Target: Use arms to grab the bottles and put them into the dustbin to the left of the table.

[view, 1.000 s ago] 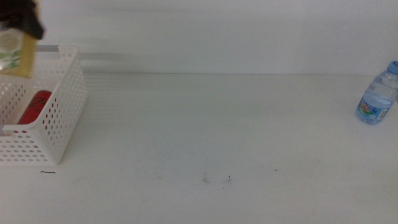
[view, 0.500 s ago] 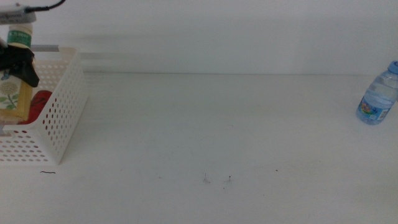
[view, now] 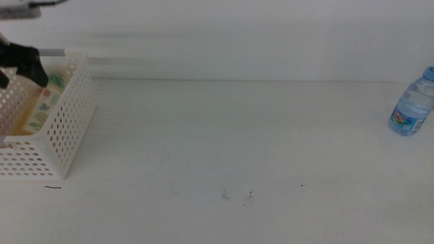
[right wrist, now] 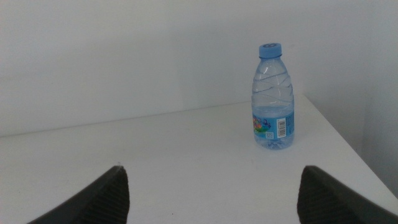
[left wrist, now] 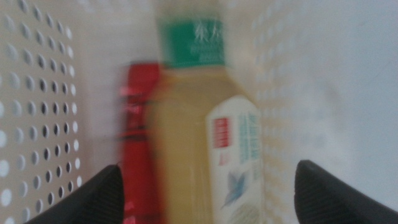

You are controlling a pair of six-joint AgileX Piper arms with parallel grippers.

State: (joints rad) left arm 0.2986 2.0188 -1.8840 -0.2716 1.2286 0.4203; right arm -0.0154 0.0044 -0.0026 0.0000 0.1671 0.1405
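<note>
The left gripper (view: 17, 61) hangs over the white basket (view: 64, 129) at the table's left edge, its fingers spread wide and holding nothing. Below it the yellow tea bottle (left wrist: 205, 143) lies inside the basket, touching the red can (left wrist: 138, 149). The right gripper (right wrist: 211, 193), fingers also spread, faces the water bottle (right wrist: 272, 99), which stands upright near the table's right edge.
</note>
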